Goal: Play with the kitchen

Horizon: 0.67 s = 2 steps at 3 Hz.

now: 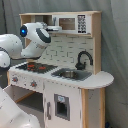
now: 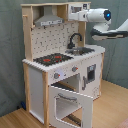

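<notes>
i'm looking at a grey curtain (image 1: pixel 114 45) hanging behind everything in the first exterior view, and the kitchen (image 1: pixel 75 80) is standing in front of it, filling the middle and the first exterior view's right. its black hob (image 1: pixel 36 66) with red rings is sitting on the counter toward the first exterior view's left, the sink (image 1: pixel 71 74) is lying beside it, and the black faucet (image 1: pixel 83 58) is curving over the sink. a microwave panel (image 1: pixel 73 23) is showing on the upper shelf. the white arm (image 1: pixel 31 41) is reaching in from the first exterior view's left, and its wrist is hovering high, up by the top shelf, above the hob. i cannot tell from here whether the gripper (image 1: pixel 54 28) is spread or pressed together, or whether it is pinching anything.

in the second exterior view i'm seeing the same grey curtain (image 2: pixel 11 50) and a wooden floor (image 2: pixel 112 107) underneath. the kitchen (image 2: pixel 60 65) is standing in the centre, with the grey hood (image 2: pixel 49 20) over the hob (image 2: pixel 52 59) and the oven door (image 2: pixel 70 102) hanging open, swung outward sideways. the arm (image 2: pixel 102 22) is coming in from the second exterior view's right, with its end up at the top shelf, and the gripper (image 2: pixel 75 15) is again unreadable to me
</notes>
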### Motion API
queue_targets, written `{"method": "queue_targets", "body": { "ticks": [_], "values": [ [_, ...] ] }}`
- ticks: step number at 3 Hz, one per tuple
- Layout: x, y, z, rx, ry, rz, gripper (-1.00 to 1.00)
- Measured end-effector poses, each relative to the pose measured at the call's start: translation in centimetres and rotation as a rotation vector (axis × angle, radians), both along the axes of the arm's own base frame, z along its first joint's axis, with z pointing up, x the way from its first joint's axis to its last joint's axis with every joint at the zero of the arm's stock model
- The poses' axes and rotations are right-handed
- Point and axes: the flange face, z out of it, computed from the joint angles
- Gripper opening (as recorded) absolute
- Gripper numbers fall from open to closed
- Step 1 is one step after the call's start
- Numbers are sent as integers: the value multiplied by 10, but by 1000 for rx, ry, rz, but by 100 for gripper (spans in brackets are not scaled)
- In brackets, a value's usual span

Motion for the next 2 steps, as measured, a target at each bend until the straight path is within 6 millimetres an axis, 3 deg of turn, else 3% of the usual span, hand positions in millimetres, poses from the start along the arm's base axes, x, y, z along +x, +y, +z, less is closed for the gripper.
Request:
{"method": "queue_targets", "body": {
  "ticks": [2],
  "values": [
    [-28, -9, 2, 30, 1, 18, -100]
  ]
}}
